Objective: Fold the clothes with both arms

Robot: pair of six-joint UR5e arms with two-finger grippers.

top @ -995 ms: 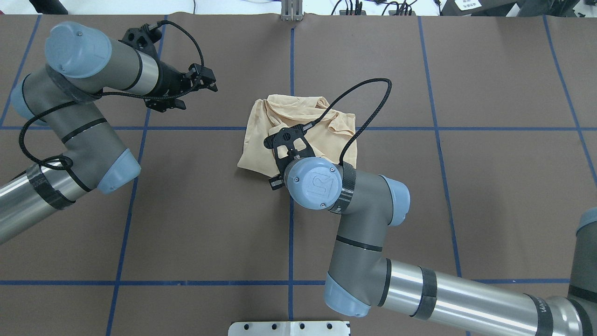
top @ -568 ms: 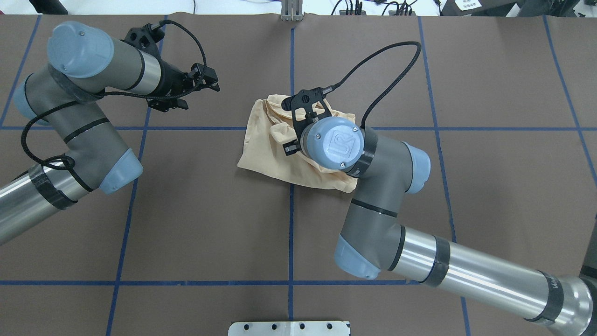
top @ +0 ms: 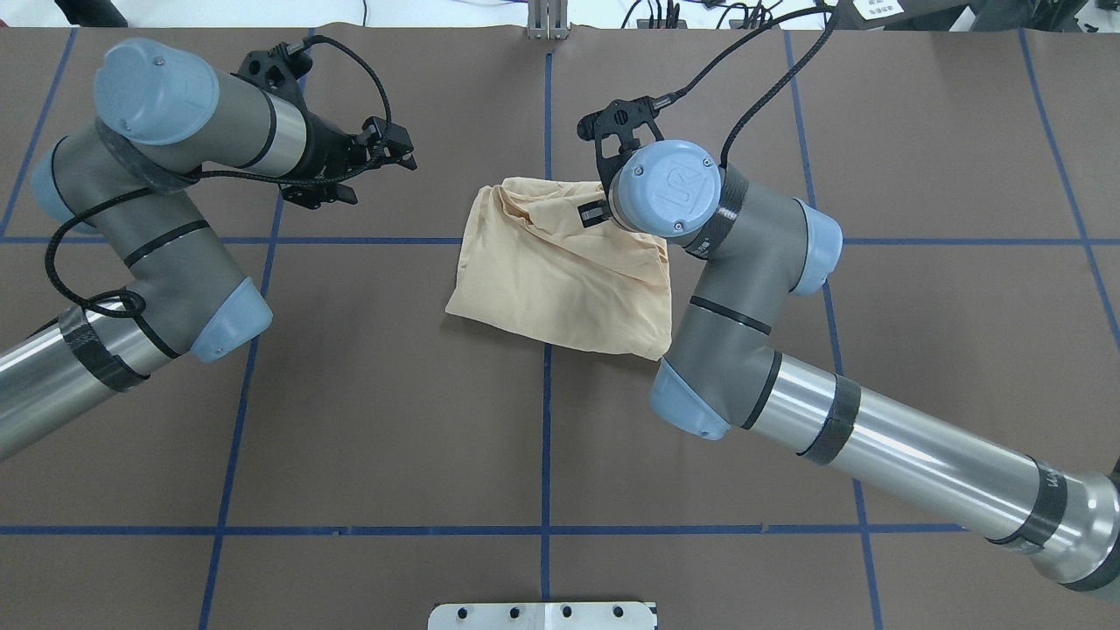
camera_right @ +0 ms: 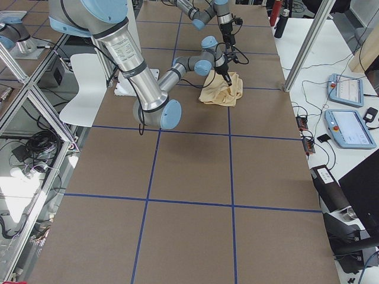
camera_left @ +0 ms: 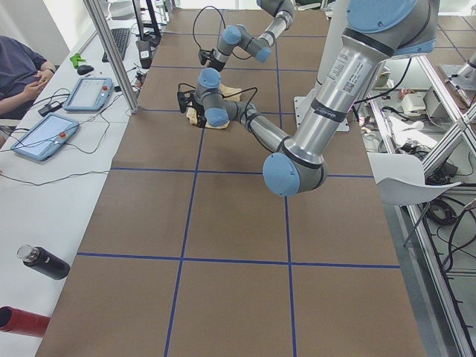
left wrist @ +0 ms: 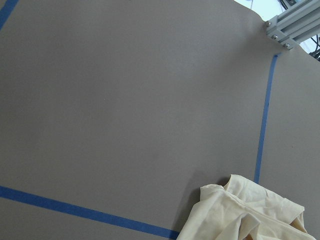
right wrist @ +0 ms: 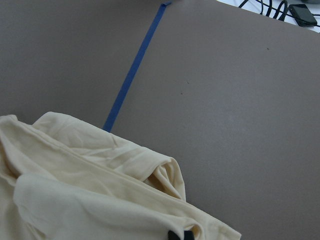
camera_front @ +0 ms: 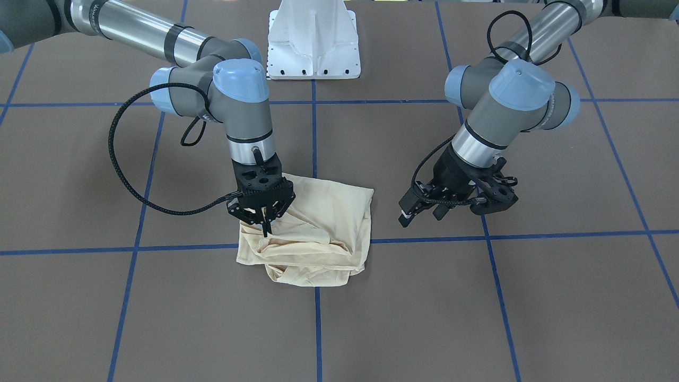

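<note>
exterior front-facing shows right jaws pinched onto the t-shirt (camera_front: 323, 228) (left jaws spread, empty, well aside).

Cream-yellow shirt (camera_front: 329, 223); brown table (camera_front: 477, 318), blue tape grid (camera_front: 316, 329).

On the table (top: 350, 420), over a crossing of tape lines (top: 546, 437): T-shirt (top: 560, 280), bunched. At its far edge, toward the robot's right: right gripper (camera_front: 264, 227), tips on the cloth. Well apart on the robot's left, above bare table: left gripper (top: 402, 150). At the robot's edge of the table: pedestal base (camera_front: 314, 40).
</note>
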